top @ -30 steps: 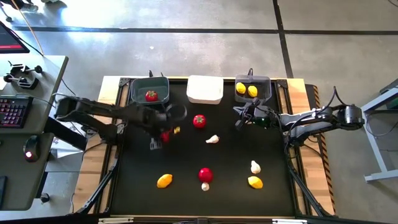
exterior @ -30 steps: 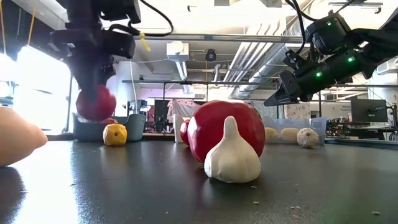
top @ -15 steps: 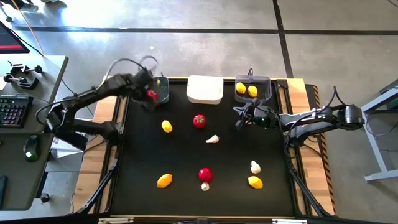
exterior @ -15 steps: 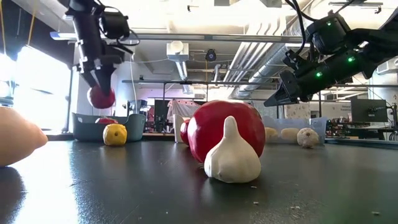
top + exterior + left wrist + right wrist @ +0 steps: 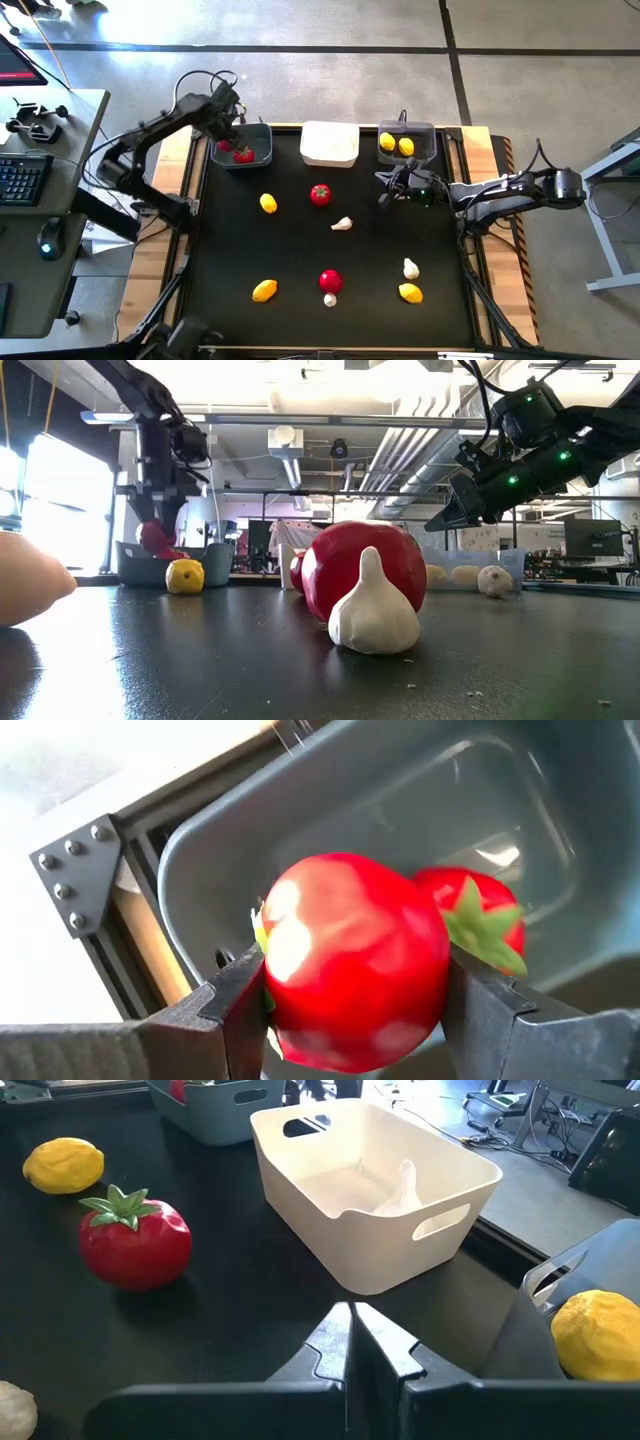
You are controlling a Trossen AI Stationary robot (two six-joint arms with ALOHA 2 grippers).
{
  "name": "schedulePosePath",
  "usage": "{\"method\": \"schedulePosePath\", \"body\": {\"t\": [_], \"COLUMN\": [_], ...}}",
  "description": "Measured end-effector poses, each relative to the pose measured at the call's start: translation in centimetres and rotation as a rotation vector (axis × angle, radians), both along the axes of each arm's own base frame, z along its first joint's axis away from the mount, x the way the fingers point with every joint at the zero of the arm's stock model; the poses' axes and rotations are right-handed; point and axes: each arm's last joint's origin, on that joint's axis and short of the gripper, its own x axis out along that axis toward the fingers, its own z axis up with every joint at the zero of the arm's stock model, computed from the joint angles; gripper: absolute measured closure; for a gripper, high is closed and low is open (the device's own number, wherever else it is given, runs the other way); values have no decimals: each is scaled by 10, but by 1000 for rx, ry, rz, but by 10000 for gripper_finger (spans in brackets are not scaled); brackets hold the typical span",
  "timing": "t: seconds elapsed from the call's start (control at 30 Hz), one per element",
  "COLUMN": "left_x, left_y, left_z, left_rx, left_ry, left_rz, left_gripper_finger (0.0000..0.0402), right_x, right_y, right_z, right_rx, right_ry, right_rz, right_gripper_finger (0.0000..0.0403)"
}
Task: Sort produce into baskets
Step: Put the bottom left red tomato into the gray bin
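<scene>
My left gripper [image 5: 229, 144] is shut on a red tomato [image 5: 355, 960] over the near-left part of the left dark grey basket [image 5: 262, 150]. In the low view the tomato [image 5: 153, 536] hangs at the height of the basket's rim. A second tomato with a green top [image 5: 482, 916] lies on the basket's floor. My right gripper [image 5: 383, 197] is shut and empty, hovering above the table in front of the right dark grey basket [image 5: 420, 133], which holds two lemons [image 5: 397, 144]. The white basket [image 5: 330, 143] stands between them, with a white garlic bulb [image 5: 400, 1185] inside. My left gripper pinches the tomato's two opposite round sides [image 5: 275, 970] between its two fingers. The fingers come from above, pointing down. The tomato is lifted clear, above the basket's floor and beside the tomato that lies there.
Loose on the black table: a lemon [image 5: 268, 203], a tomato [image 5: 320, 194] and a garlic bulb [image 5: 342, 224] in the middle; a lemon [image 5: 264, 291], a tomato [image 5: 330, 280], two garlic bulbs [image 5: 410, 268] and a lemon [image 5: 410, 293] nearer the near edge.
My left gripper has carried the tomato from the table's middle left toward the far left, over the left grey basket, and has gone down until the tomato hangs at rim height. It has stayed shut on the tomato.
</scene>
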Motion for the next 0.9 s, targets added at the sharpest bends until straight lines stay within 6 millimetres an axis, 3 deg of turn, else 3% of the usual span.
{"method": "schedulePosePath", "body": {"t": [0.3, 0.57, 0.9], "left_x": [3, 5, 5], "left_y": [29, 33, 31], "left_z": [-15, -29, -26], "left_rx": [-49, -114, -113], "left_ry": [65, 102, 98], "left_rz": [1, -29, -17], "left_gripper_finger": [191, 163, 138], "right_x": [0, -1, -1], "right_y": [0, 0, 0], "right_z": [-1, -2, -2], "right_rx": [4, 8, 9], "right_ry": [4, 15, 18], "right_rz": [1, 1, 3], "right_gripper_finger": [399, 399, 399]}}
